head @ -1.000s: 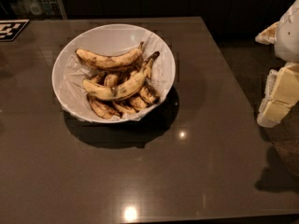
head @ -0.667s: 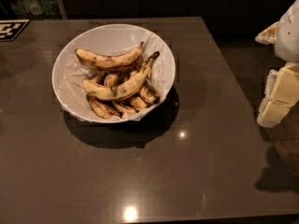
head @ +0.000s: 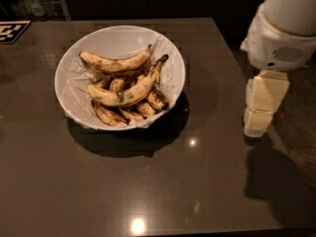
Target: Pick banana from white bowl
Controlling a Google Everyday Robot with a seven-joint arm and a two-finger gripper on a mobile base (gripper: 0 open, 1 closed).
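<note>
The white bowl (head: 63, 81) stands on the dark table, left of centre, lined with crumpled white paper. The banana (head: 129, 95), long, pale yellow, with a dark smudge mid-length, lies across the top of the pile. A second long, browner banana (head: 114, 64) lies behind it, and shorter brown bananas (head: 132, 113) lie beneath. My gripper (head: 257, 124), cream-coloured under the white arm (head: 281, 28), hangs at the table's right edge, well to the right of the bowl and touching nothing.
The dark table (head: 148, 186) spreads in front of the bowl and to its right. A black-and-white marker tag (head: 12, 31) lies at its far left corner. The floor (head: 296, 147) lies beyond the table's right edge.
The arm and gripper have moved left toward the table, and more of the arm shows. The bowl and bananas have not moved.
</note>
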